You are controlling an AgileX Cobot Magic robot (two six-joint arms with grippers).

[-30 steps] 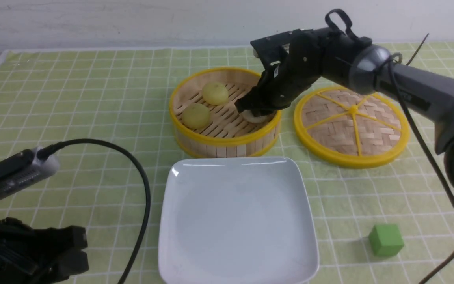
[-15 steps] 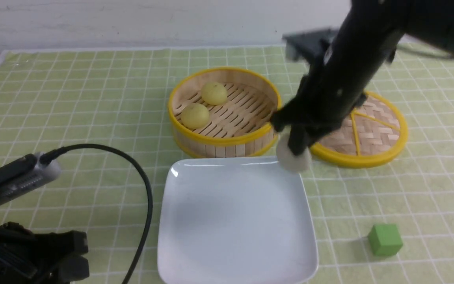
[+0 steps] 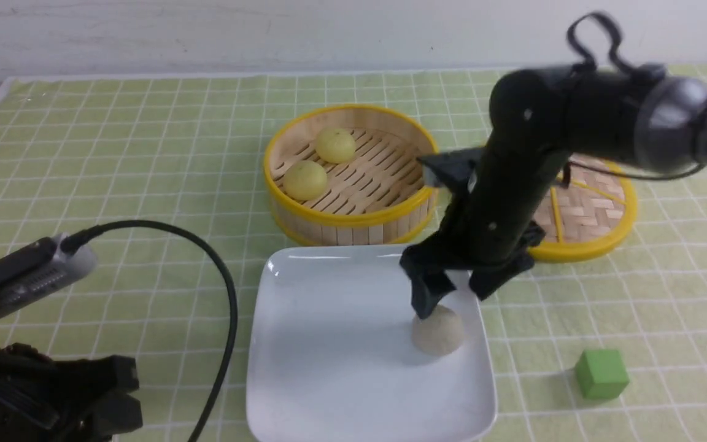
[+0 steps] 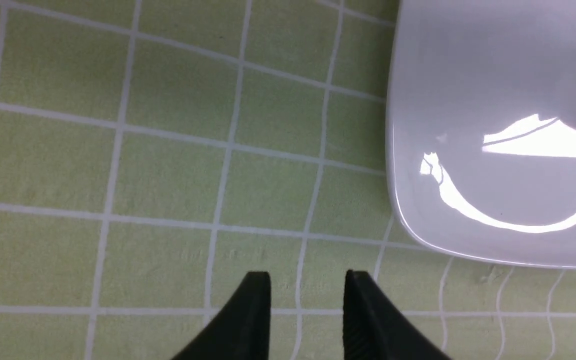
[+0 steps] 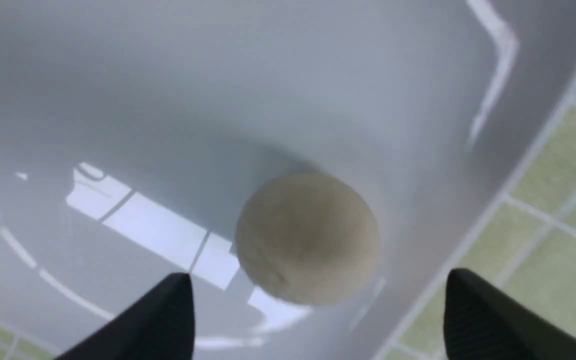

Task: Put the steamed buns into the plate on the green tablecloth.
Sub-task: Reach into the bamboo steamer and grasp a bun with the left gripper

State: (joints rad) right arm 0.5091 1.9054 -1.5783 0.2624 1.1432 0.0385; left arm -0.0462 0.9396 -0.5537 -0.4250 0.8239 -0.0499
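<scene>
**Green cloth (image 3: 145, 153): lift clear, then fetch the rest**

Checked cloth covers the table. On the plate (image 3: 329, 380) the grey bun (image 3: 438, 331) lies close to the 3 o'clock rim. Over it the right jaws stand wide open, holding nothing. One tip may brush the bun's top, but the front view is unclear.

Best to rise straight up before swinging to 12 o'clock, where two yellow buns (image 3: 336, 145) sit in the steamer (image 3: 353, 221). Those are better set nearer the plate's middle. At the plate's 8 o'clock the left jaws hover part open and empty.
</scene>
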